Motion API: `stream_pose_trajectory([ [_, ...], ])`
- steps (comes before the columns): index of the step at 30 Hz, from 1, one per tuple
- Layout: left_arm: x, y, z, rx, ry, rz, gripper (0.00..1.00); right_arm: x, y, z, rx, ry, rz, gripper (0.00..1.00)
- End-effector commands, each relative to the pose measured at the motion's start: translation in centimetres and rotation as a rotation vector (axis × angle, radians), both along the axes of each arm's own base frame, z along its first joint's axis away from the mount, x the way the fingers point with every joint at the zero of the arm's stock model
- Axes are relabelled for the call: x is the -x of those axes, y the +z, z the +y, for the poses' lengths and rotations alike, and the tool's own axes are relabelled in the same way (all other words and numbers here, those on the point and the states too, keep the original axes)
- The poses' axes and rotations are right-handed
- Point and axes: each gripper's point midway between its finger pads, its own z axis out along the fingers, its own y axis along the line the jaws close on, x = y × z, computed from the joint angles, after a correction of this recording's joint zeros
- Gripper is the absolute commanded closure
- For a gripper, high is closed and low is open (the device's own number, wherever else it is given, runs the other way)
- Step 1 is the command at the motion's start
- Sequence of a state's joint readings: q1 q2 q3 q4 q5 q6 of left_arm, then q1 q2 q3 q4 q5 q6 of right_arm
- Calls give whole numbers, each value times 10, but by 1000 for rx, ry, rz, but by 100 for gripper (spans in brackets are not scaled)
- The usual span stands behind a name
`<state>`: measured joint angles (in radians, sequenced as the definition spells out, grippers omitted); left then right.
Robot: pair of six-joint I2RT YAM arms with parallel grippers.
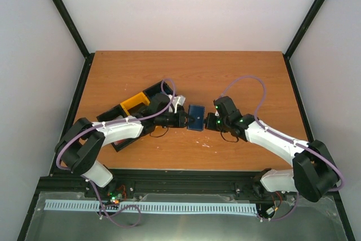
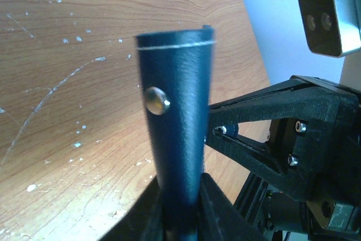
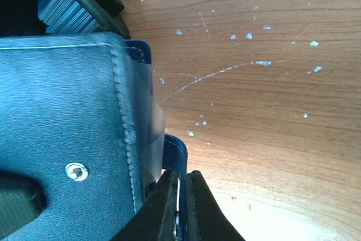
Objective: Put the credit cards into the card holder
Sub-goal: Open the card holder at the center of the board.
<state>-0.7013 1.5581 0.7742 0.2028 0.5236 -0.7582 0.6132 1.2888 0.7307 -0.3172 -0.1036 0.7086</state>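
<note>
Hanging between the two arms in the top view, the card holder (image 1: pixel 196 118) is a small dark blue square around the middle of the wooden worktop (image 1: pixel 186 71), just right of a black-and-yellow tray (image 1: pixel 134 104). The left arm (image 1: pixel 121 130) reaches it from the left and the right arm (image 1: pixel 265 135) from the right, and both tips meet its edges. It is held up off the wood.

In the left wrist view the card holder (image 2: pixel 177 117) stands upright and seen edge-on, with a round metal stud (image 2: pixel 156 100) on its side. The left jaws are slightly open around its lower end, one finger (image 2: pixel 217 215) on each side. The right arm's black fingers (image 2: pixel 254 117) come in from the right and pinch a bit of blue at the holder's edge.

In the right wrist view the card holder (image 3: pixel 56 111) fills the left half, stitched along its edge, with a stud (image 3: pixel 76 171) low down. The right jaws are closed on a thin blue flap (image 3: pixel 176 159), which is clamped between the fingers (image 3: pixel 161 207).
</note>
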Motion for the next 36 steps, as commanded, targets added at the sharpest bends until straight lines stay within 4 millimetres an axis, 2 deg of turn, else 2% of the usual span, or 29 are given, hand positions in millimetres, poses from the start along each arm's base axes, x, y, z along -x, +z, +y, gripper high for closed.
stream_pose_trajectory([
  [1, -7, 21, 3, 36, 33, -57, 65, 3, 20, 1, -29, 37, -41, 97],
  [2, -11, 16, 7, 15, 56, -58, 48, 5, 26, 0, -32, 41, -53, 97],
  [4, -13, 6, 10, -14, 72, -52, 30, 9, 35, -3, -33, 45, -58, 97],
  [6, -11, -4, 11, -22, 65, -33, 22, 15, 37, -5, -28, 54, -38, 97],
  [8, -9, -9, 9, -15, 46, -20, 19, 21, 33, -6, -19, 57, 1, 97],
  [14, -10, -35, 10, -53, 53, 25, 14, 27, 15, -11, 3, 27, 74, 97],
  [19, -5, -51, 6, -59, 20, 60, 14, 28, 6, -11, 20, 21, 109, 97],
  [21, -5, -57, 5, -63, 13, 69, 18, 27, 4, -13, 29, 16, 109, 97],
  [25, -6, -51, -1, -33, -12, 57, 30, 21, -1, -19, 79, 1, 90, 97],
  [32, -20, -69, 15, -161, 80, 41, 35, 14, -25, -54, 286, -65, 79, 97],
  [36, -23, -65, 17, -169, 92, 17, 33, 12, -41, -72, 391, -92, 78, 97],
])
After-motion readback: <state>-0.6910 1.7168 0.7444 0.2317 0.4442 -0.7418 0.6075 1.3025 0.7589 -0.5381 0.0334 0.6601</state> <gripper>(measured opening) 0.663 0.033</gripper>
